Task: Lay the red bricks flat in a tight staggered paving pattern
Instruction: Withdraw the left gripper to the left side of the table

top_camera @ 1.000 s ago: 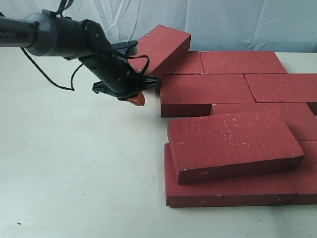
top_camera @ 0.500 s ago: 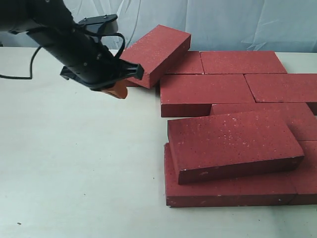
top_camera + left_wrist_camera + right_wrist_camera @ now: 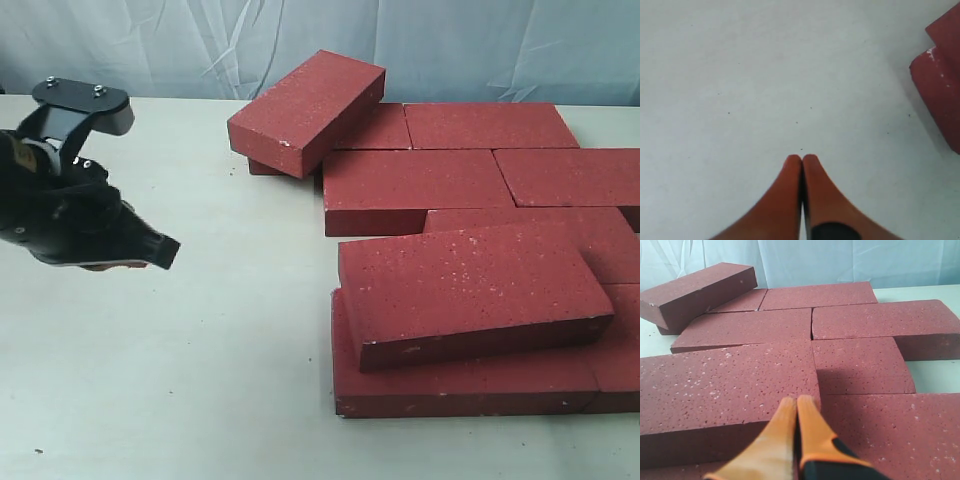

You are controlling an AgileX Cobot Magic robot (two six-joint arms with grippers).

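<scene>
Several red bricks (image 3: 420, 185) lie flat in rows on the right of the table. One brick (image 3: 308, 108) at the back left is tilted, one end propped on a brick beneath it. Another brick (image 3: 470, 292) lies askew on top of the front rows. My left gripper (image 3: 150, 255) hangs over bare table well to the left of the bricks. It is shut and empty (image 3: 802, 159), with only a brick corner (image 3: 940, 85) at the edge of its view. My right gripper (image 3: 797, 401) is shut and empty, held up in front of the bricks. It does not show in the exterior view.
The white table (image 3: 200, 380) stretches left and in front of the bricks. A pale blue curtain (image 3: 450, 45) closes off the back. The flat rows run out of view at the right edge.
My left arm has pulled away from the tilted brick, moving left and toward the front over bare table. The bricks have not shifted.
</scene>
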